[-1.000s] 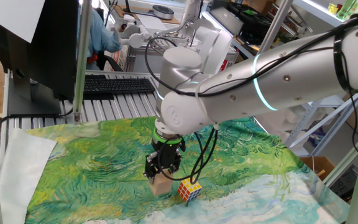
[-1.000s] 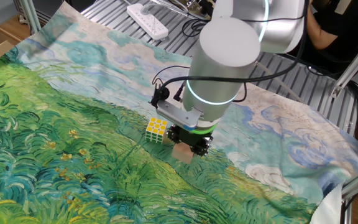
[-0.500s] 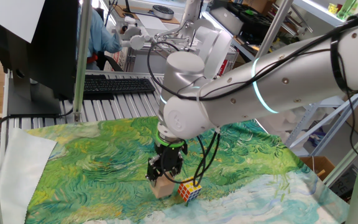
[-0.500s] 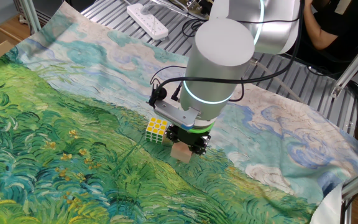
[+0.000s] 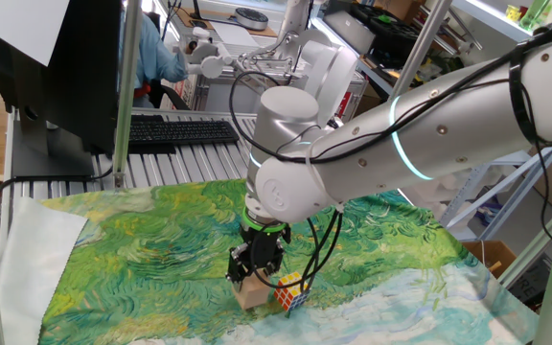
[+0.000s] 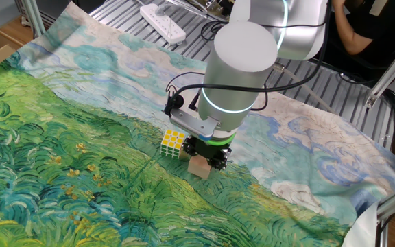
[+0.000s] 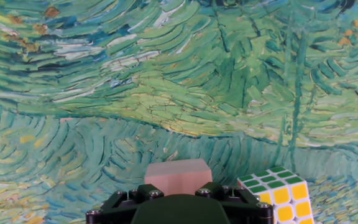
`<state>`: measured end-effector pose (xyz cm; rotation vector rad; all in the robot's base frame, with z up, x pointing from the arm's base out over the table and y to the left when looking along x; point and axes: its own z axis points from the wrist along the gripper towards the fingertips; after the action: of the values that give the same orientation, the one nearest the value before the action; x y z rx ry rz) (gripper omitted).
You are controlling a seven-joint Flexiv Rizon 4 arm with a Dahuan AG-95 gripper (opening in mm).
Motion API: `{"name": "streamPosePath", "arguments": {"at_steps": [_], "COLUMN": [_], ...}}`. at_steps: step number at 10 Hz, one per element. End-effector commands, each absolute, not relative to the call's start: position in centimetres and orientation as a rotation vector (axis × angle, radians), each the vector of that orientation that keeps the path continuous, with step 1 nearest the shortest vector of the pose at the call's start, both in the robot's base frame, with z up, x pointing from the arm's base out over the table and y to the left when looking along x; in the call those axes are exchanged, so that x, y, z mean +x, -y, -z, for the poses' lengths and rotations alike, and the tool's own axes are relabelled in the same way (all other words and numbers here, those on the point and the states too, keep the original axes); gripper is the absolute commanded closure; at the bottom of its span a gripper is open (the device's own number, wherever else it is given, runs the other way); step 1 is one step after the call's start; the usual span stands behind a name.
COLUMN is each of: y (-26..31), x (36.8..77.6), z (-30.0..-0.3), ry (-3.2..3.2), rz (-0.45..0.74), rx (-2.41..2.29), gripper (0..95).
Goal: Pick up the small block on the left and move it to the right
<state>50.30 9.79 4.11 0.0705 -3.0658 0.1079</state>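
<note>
The small block [image 5: 250,295] is a plain tan cube on the green painted cloth, right beside the multicoloured puzzle cube [image 5: 292,293]. My gripper [image 5: 255,273] stands straight over the block with its fingers down its sides, shut on it. The other fixed view shows the gripper [image 6: 206,156] on the block [image 6: 198,167], with the puzzle cube [image 6: 173,143] just to its left. In the hand view the block [image 7: 178,174] sits at the bottom centre between the jaws of the gripper [image 7: 178,186], and the puzzle cube [image 7: 278,196] is at the lower right. I cannot tell whether the block touches the cloth.
The painted cloth [image 5: 142,249] covers the table. A black keyboard [image 5: 175,131] lies behind it on the metal slats. A white power strip [image 6: 162,20] lies beyond the cloth's far edge. A person [image 5: 156,48] sits in the background.
My gripper and the block have moved a little lower and nearer the front edge of the cloth together. The puzzle cube has stayed in place.
</note>
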Motion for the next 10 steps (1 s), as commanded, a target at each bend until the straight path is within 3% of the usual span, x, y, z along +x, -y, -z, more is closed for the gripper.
{"name": "streamPosePath", "arguments": {"at_steps": [1, 4, 8, 9, 10], "y": [-9.8, -9.8, -9.8, -9.81, -9.81], "x": [50.37, 50.31, 50.29, 50.29, 50.28], "z": [-4.03, -4.0, -3.99, -4.0, -4.0], "ry": [3.066, 3.065, 3.066, 3.067, 3.065], "rz": [-0.108, -0.111, -0.124, -0.133, -0.148], "rx": [0.074, 0.092, 0.065, 0.048, 0.053], "gripper": [95.0, 95.0, 19.0, 19.0, 0.0]}}
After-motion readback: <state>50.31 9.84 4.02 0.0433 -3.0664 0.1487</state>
